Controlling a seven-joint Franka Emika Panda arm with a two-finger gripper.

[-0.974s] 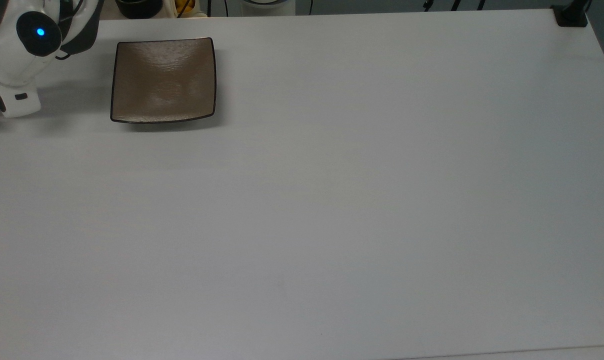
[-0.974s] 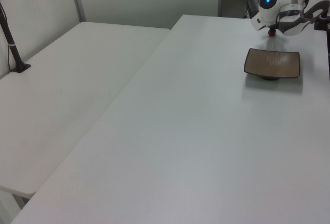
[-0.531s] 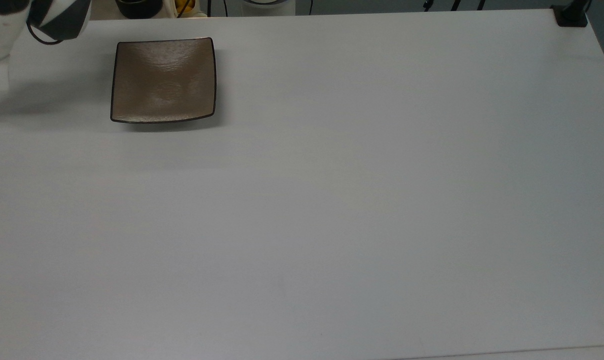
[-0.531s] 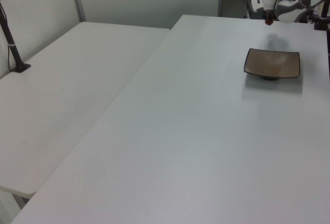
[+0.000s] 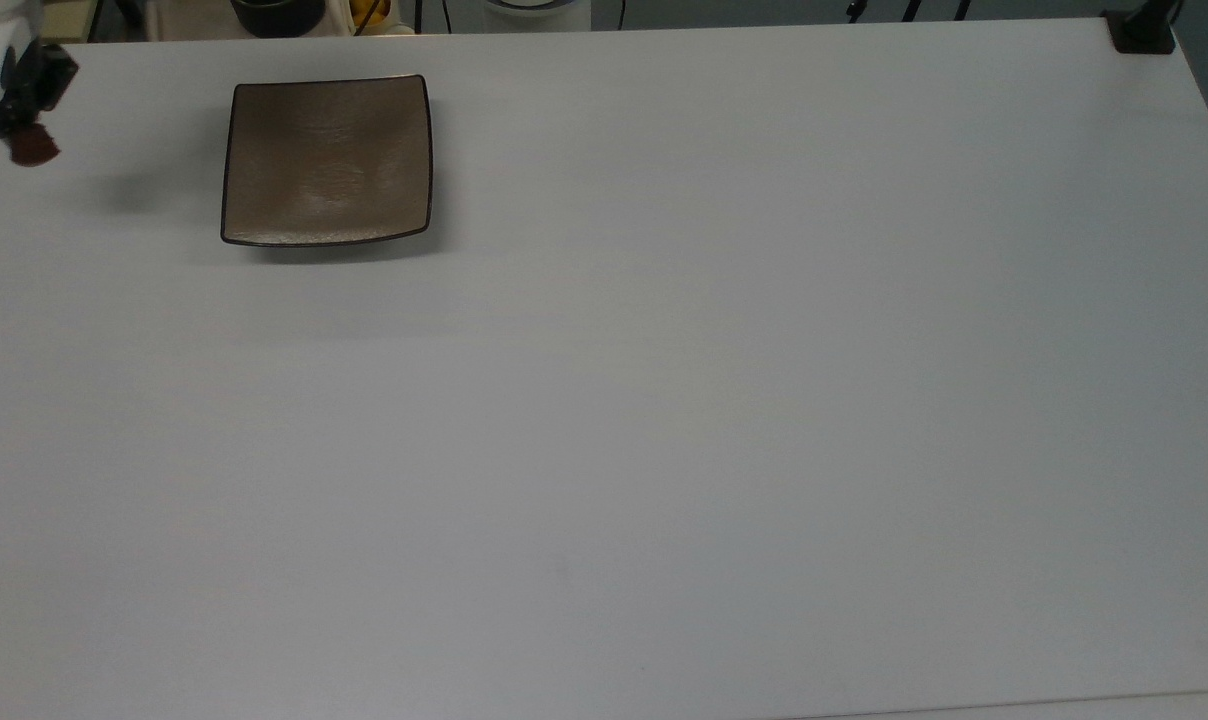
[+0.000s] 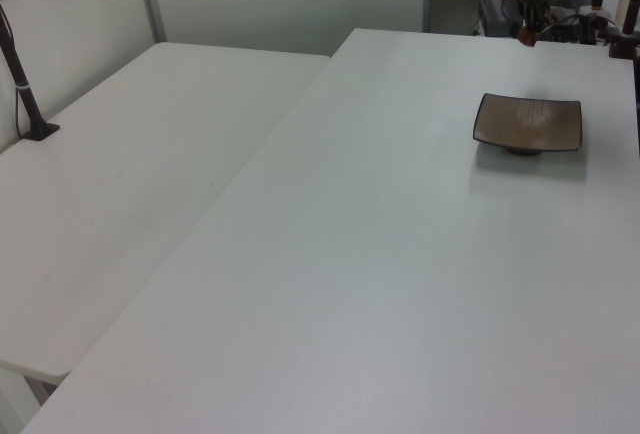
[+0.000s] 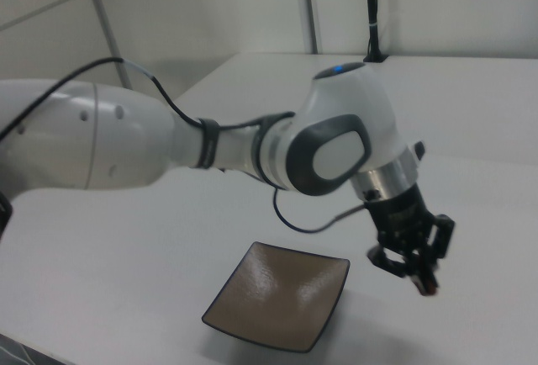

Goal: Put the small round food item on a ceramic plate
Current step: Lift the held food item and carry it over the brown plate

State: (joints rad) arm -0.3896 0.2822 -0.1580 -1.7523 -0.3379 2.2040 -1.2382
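The ceramic plate (image 5: 327,160) is a square, glossy taupe-brown dish with a thin dark rim, lying bare near the back left of the white table (image 5: 664,400). The plate also shows in the left view (image 6: 528,122) and the right view (image 7: 277,306). My gripper (image 5: 26,135) hangs at the top view's left edge, left of the plate and clear of the table. It is shut on the small round food item (image 5: 34,150), a dark reddish-brown lump. In the right view the gripper (image 7: 420,274) holds the item (image 7: 427,286) beside the plate's right corner, above the table.
A black post base (image 5: 1142,32) stands at the table's back right corner in the top view. A dark bowl (image 5: 277,12) and other clutter sit behind the back edge. In the left view a second white table (image 6: 130,174) with a black post (image 6: 25,89) adjoins on the left.
The arm has risen and swung back; in the left view the gripper climbed away from the table. In the top view the white wrist moved toward the back left corner, and the fingers holding the item now show.
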